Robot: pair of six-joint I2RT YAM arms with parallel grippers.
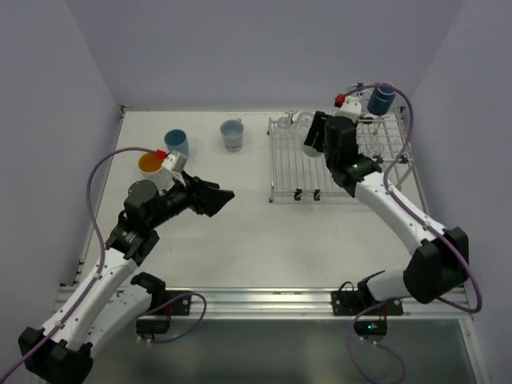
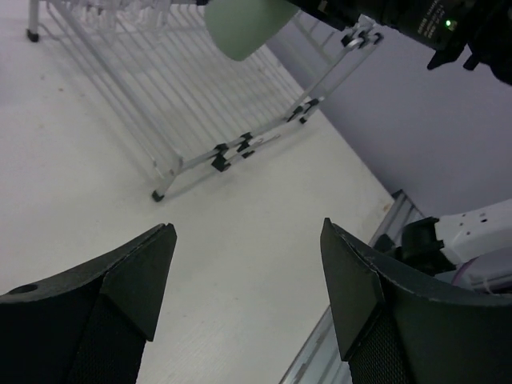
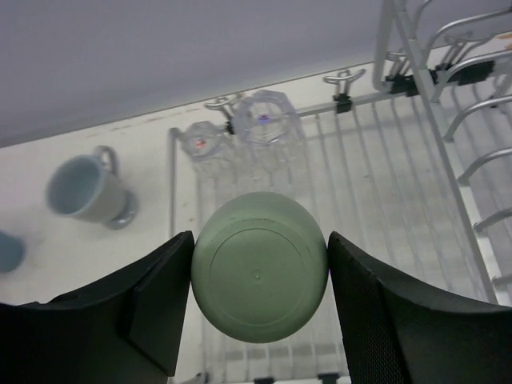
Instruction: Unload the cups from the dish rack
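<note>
The right claw [image 3: 260,304] is clenched on a pale green tumbler [image 3: 258,264], one finger pressed to each side of its wall. The tumbler's flat base faces the wrist camera. It hangs over the flat grid of the dish rack [image 1: 292,168], which sits in the far right corner of the surface [image 1: 240,232]. From the left wrist view the tumbler looks clear of the wires, so it seems to be lifted out and ready to be carried away. A grip across the body, not the rim, keeps a smooth cup from slipping.

The left claw [image 2: 248,232] is released, its fingers spread wide with nothing between them. It hovers above the middle of the surface, towards the left edge and pointed at the rack. It is probably waiting its turn, or for a hand-over.

Two clear glasses [image 3: 262,120] stand at the rack's far left corner, just beyond the held tumbler. A dark navy mug [image 1: 381,99] sits high at the rack's far right corner. These have yet to be unloaded.

On the surface near the far edge, left of the rack, stand a whitish mug [image 1: 233,134], a light blue tumbler [image 1: 177,143] and an orange-tinted glass [image 1: 150,166]. They are grouped towards the far left corner, which suggests the green tumbler belongs there too.
</note>
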